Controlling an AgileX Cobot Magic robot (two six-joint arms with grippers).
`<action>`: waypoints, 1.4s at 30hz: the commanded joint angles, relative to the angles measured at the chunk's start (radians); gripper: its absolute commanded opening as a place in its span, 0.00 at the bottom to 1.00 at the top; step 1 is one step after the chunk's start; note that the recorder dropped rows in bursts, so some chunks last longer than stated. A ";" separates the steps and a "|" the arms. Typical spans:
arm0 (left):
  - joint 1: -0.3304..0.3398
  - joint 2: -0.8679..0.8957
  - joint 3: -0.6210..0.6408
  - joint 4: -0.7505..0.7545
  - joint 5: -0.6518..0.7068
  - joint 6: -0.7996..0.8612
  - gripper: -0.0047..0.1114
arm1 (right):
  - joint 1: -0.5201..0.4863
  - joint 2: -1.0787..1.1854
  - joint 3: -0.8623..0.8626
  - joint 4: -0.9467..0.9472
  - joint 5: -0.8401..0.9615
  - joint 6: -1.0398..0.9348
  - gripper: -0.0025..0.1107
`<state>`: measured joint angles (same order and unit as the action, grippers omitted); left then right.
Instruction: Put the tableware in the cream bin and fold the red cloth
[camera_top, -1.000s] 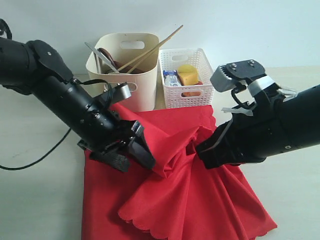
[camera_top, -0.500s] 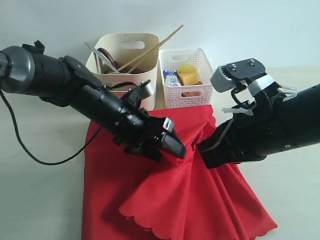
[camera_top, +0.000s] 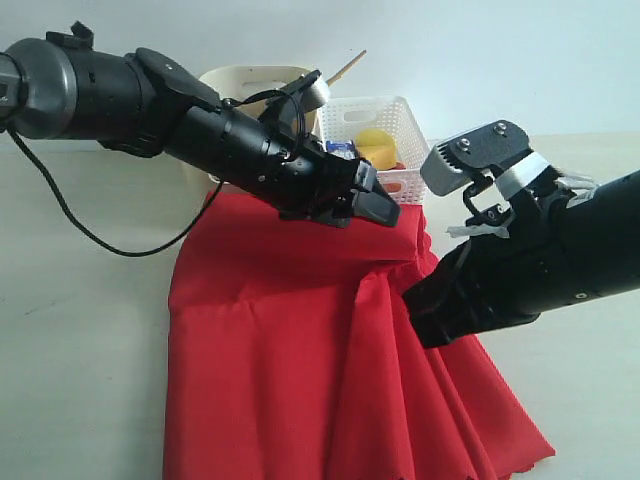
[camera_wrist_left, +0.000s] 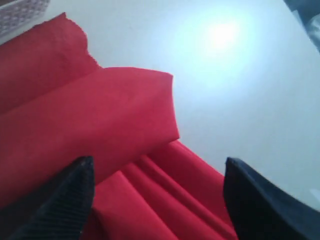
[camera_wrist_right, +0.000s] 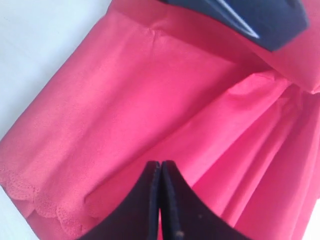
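Beneath the left gripper (camera_wrist_left: 159, 162), fingers parted — red cloth (camera_wrist_left: 100, 115), ungripped

Red cloth (camera_top: 270, 340): large, plain bright red, spread over the table top; left part lies flat; right part gathered into long pleats fanning from one raised point; scalloped edge shows at near right corner; cream bin (camera_top: 250, 75) stands at cloth's far edge, mostly hidden; one chopstick (camera_top: 347, 66) tip slants out above it.
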<state>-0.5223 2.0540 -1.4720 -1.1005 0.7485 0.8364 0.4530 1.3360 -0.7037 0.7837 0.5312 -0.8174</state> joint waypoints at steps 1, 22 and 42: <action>0.033 -0.044 -0.008 0.125 0.003 -0.069 0.64 | 0.000 0.003 0.001 -0.017 -0.035 0.019 0.02; 0.095 -0.274 0.214 0.478 0.135 -0.326 0.04 | 0.000 0.499 -0.338 0.071 -0.343 0.050 0.02; 0.091 -0.249 0.468 0.492 -0.220 -0.347 0.04 | 0.016 0.506 -0.350 0.044 -0.069 -0.048 0.02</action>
<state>-0.4296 1.7908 -1.0120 -0.6013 0.5397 0.4901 0.4444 1.8543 -1.0479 0.8547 0.3344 -0.8462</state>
